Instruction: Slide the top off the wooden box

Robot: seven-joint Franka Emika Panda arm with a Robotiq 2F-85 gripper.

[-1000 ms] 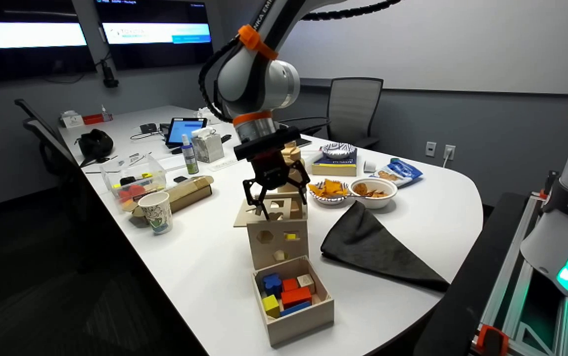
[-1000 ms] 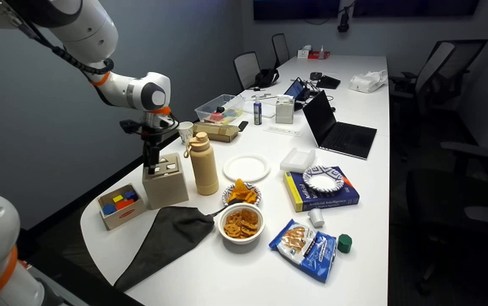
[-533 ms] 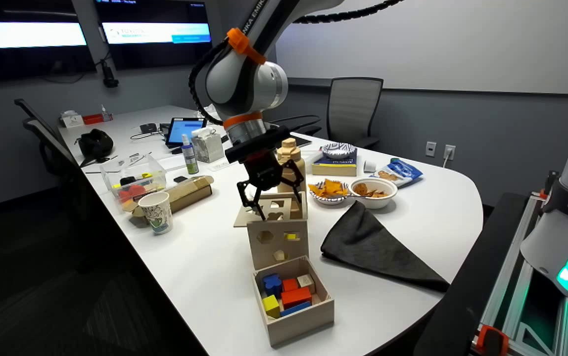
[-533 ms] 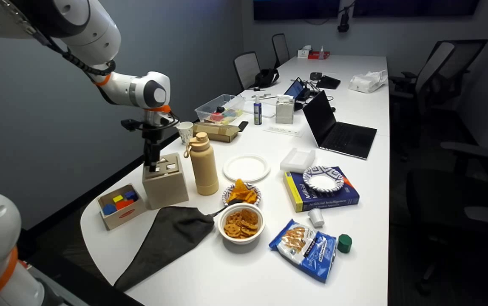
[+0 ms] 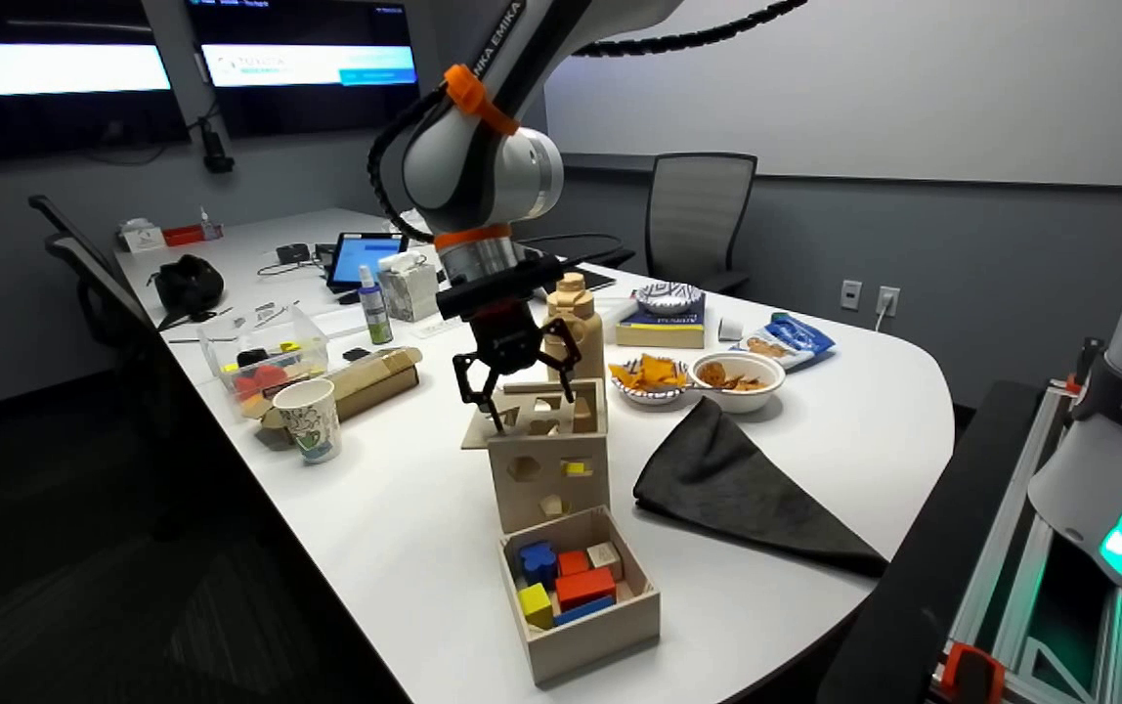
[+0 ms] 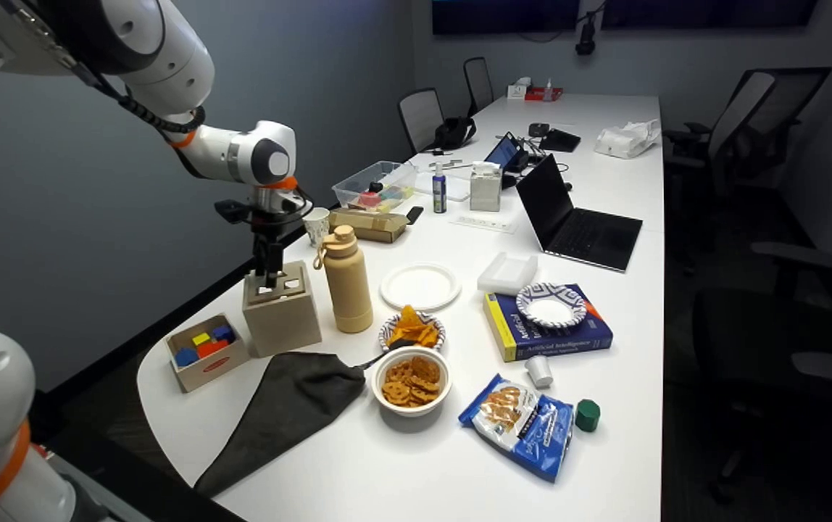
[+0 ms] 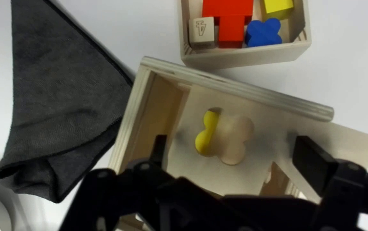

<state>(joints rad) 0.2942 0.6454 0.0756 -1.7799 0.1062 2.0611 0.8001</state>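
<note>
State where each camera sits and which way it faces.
An exterior view: raised, facing along the long white table; white robot arm and black two-fingered gripper show.
An exterior view: raised, facing past the black open laptop; arm and gripper show.
Wrist view: above the pale cube-shaped wooden box, facing down; gripper's fingers show.
All three share the low wooden box of coloured blocks.

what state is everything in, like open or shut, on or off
cube box: partly uncovered
top: partly slid off, jutting out one side
fingers: open
low box: open, blocks inside
laptop: open
tablet: screen lit
wall screens: lit
bottle: upright, capped
paper cup: upright
chip bowl: filled
pretzel bowl: filled
clear bin: open
snack bag: lying flat, unclear if opened
</note>
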